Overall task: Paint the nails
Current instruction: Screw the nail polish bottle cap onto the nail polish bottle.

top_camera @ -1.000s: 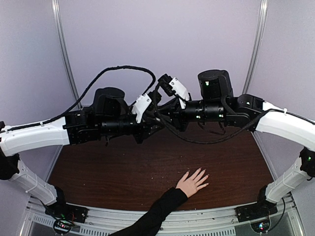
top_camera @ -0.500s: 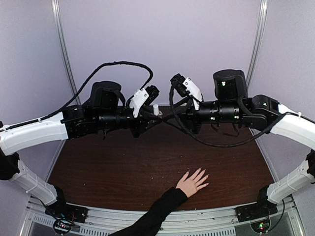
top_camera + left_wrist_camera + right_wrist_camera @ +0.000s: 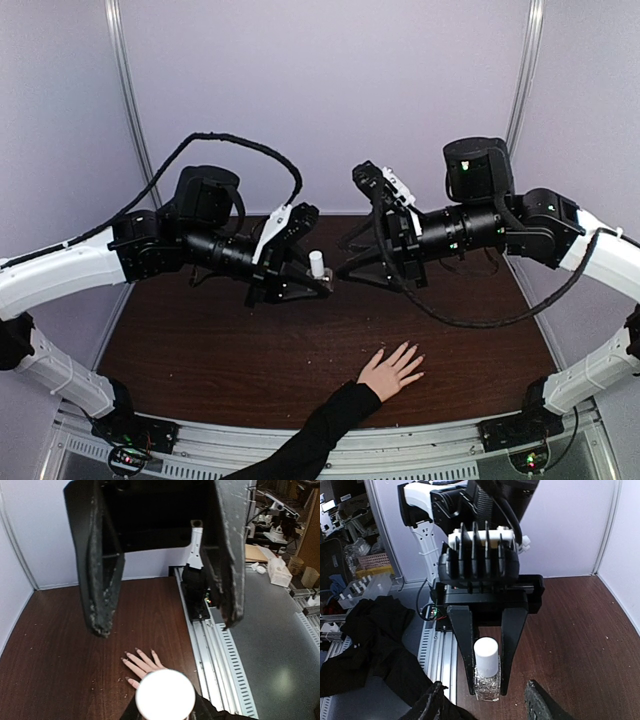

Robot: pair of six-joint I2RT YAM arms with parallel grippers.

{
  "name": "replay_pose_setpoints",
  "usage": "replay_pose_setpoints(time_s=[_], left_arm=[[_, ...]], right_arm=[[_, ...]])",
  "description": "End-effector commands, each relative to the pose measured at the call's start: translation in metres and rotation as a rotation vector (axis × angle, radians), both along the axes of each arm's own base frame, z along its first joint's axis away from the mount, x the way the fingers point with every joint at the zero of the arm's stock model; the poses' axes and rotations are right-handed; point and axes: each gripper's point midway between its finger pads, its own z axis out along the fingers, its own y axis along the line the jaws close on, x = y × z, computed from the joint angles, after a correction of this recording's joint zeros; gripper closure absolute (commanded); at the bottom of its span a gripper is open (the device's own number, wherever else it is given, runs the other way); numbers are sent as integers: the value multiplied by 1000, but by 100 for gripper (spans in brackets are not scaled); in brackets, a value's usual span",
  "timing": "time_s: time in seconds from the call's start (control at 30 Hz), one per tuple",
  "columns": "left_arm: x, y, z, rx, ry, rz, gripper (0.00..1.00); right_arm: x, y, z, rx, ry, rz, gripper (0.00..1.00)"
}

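Both arms have swung apart since a sec ago, baring the white cap point(image 3: 317, 263) between them: our left gripper point(image 3: 487, 687), above the table point(image 3: 190, 350), is clenched on the small glass bottle point(image 3: 486, 682), & just right of it our right gripper point(image 3: 486, 707) has let go, fingers spread. The nails point(image 3: 137, 651) tip a hand point(image 3: 390, 372) flat near the table's front edge, well below both grippers. Top cam barely resolves them; left wrist cam shows them long & pointed, w/ the blurred cap hiding the wrist.
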Motion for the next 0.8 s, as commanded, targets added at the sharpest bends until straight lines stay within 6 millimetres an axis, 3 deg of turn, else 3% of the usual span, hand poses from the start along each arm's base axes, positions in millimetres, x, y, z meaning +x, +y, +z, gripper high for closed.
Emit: replay_pose_setpoints(time_s=[0.0,0.77], left_arm=[[-34,8,24,-72,-7,-183,100],[-54,11,21,-71,40,-304,100]], right_arm=[[-23,-2,21,54,5,130,46],[-35,-4,22,61,38,185,46]])
